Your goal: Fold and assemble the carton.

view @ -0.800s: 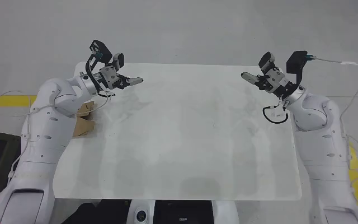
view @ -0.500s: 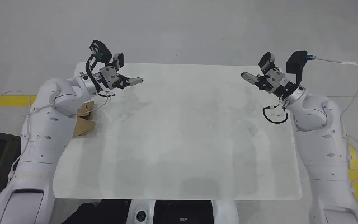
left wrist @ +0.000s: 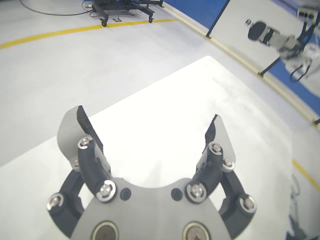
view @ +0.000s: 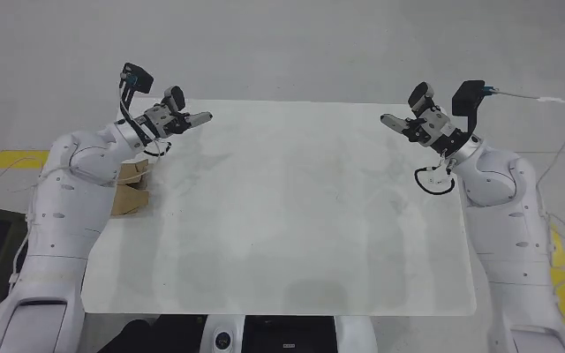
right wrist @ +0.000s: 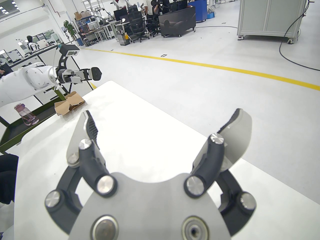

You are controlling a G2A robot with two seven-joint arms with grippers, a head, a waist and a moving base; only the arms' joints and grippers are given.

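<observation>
Starting at the left, we find the carton point(view: 130, 201) on the table point(view: 300, 238) at its left edge, partly tucked under the left arm's forearm. From above it reads as plain brown cardboard, with a lighter panel and a darker fold, and we cannot make out its form there. The right wrist view looks across the table point(right wrist: 150, 131) and gives us its side. There the carton point(right wrist: 69, 102) is a low brown box with its flaps standing loose and open. The same view gives us a pink water bottle point(right wrist: 25, 114) standing on a dark tray point(right wrist: 12, 132) off the table's left side.

The left gripper point(view: 196, 118) hangs above the table's far left corner, pointing to the right, jaws spread and holding nothing. In its own wrist view the left gripper point(left wrist: 147, 123) frames bare table point(left wrist: 225, 96). The carton is not touching it. It lies back toward the robot along the left edge, behind the wrist. Across the table, we see the left gripper point(right wrist: 95, 73) raised above and beyond the carton.

At the right, the right gripper point(view: 395, 122) hangs over the far right corner, facing left. The jaws of the right gripper point(right wrist: 162, 123) are likewise spread and empty. The left wrist view catches the right gripper point(left wrist: 257, 31) raised above the table's far side. The carton lies well apart from it, across the table.
</observation>
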